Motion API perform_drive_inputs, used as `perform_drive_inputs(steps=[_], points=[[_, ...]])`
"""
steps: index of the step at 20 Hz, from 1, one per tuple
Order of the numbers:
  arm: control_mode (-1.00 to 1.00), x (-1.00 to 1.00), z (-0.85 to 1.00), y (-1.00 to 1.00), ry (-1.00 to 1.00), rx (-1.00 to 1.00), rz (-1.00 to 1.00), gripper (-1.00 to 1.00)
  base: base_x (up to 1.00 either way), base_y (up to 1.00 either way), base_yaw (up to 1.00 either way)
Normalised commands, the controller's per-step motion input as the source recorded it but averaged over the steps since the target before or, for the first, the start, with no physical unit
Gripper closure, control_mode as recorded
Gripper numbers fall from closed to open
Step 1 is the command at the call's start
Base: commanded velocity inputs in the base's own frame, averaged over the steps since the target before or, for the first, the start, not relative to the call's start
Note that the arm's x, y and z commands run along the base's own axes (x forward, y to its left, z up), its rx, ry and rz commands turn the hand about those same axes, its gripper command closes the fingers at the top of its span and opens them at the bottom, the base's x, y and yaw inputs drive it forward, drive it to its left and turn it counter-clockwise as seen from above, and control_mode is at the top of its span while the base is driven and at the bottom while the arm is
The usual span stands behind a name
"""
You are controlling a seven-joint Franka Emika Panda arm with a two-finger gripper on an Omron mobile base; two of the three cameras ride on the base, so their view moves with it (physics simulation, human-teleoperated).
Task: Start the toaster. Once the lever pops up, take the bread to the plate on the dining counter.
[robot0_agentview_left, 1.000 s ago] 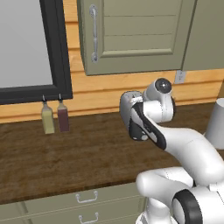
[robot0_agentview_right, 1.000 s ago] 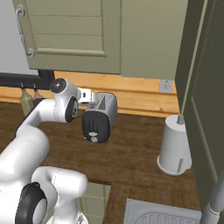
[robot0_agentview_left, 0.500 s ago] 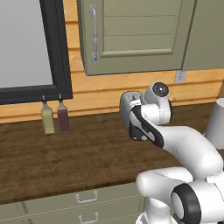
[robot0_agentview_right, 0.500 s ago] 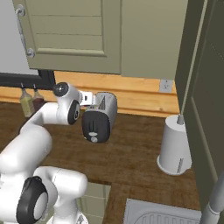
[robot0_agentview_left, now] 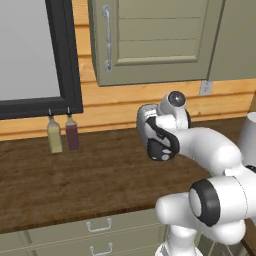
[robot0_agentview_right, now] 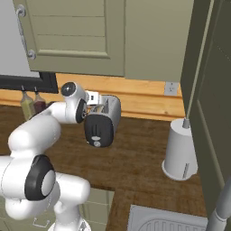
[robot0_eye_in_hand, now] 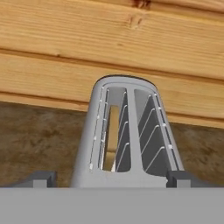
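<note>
My pincer (robot0_eye_in_hand: 113,179) hangs just above the toaster (robot0_agentview_right: 103,121), looking down into its slots. Fingertips (robot0_eye_in_hand: 40,178) sit wide apart, one each side of the body, gripping nothing. Toaster stands on the dark worktop (robot0_agentview_left: 60,185) by the wood wall, black end panel (robot0_agentview_right: 96,131) facing out. Bread (robot0_eye_in_hand: 113,135) sits upright in the left slot. Lever is too small to read, so can't tell up or down. Looks like an early stage: toast not started afaict, bread not pulled, carry to plate all left.
</note>
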Motion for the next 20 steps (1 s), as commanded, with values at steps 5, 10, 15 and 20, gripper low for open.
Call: perform_drive_inputs(steps=[5,10,15,20], points=[[-1.00,0.25,-0.15,0.00,0.00,0.00,-0.02,-1.00,0.00,0.00,0.00],[-1.00,0.05,-0.13,0.00,0.00,0.00,-0.01,-1.00,0.00,0.00,0.00],[-1.00,0.02,-0.01,-0.01,0.00,0.00,-0.01,-1.00,0.00,0.00,0.00],[-1.00,0.00,0.00,-0.01,0.00,0.00,0.00,-1.00,0.00,0.00,0.00]])
